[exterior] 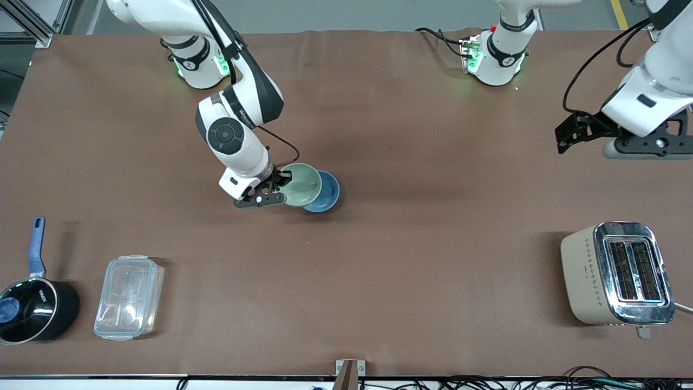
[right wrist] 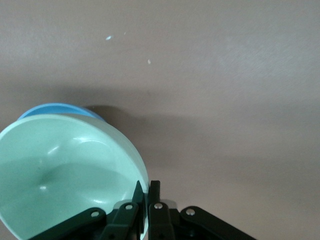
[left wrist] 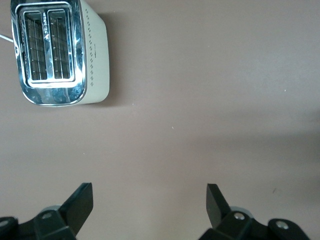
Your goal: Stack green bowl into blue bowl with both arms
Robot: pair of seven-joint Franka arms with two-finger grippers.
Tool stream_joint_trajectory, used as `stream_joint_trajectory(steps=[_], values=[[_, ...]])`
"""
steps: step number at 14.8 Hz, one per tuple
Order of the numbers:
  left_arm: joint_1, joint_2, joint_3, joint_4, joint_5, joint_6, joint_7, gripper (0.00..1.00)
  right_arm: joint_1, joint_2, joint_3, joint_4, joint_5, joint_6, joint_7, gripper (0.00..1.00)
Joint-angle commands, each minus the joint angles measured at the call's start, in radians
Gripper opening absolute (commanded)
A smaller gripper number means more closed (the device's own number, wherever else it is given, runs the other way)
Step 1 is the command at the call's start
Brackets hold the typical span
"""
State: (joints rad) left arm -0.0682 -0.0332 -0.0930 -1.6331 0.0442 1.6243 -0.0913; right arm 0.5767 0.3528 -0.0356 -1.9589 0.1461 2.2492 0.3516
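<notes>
counts on the table
two bowls: one green bowl [exterior: 301,184], one blue bowl [exterior: 327,193]; one toaster [exterior: 617,273]; one black pot [exterior: 33,309]; one clear lidded container [exterior: 129,297]; two arms.

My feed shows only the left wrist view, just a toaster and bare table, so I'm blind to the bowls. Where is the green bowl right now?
Observer: The right gripper is shut on the green bowl's rim, holding it tilted over the blue bowl.
Operator: Is it seated inside yet?
Observer: Not yet; the right wrist view shows only a sliver of blue rim past the green one.
Operator: And my arm?
Observer: The left gripper waits open, up above the toaster's end of the table.
</notes>
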Motion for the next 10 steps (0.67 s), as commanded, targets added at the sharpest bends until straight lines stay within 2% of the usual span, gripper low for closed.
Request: stream_joint_trajectory(steps=[1,10], values=[[-0.025,-0.050,0.027,-0.050,-0.020,-0.007,0.024,1.00,0.038,0.015,-0.010,0.012,0.087,0.013,0.004,0.00],[-0.018,-0.045,0.029,-0.030,-0.046,-0.009,0.033,1.00,0.058,0.034,-0.010,0.011,0.095,0.032,-0.002,0.00]])
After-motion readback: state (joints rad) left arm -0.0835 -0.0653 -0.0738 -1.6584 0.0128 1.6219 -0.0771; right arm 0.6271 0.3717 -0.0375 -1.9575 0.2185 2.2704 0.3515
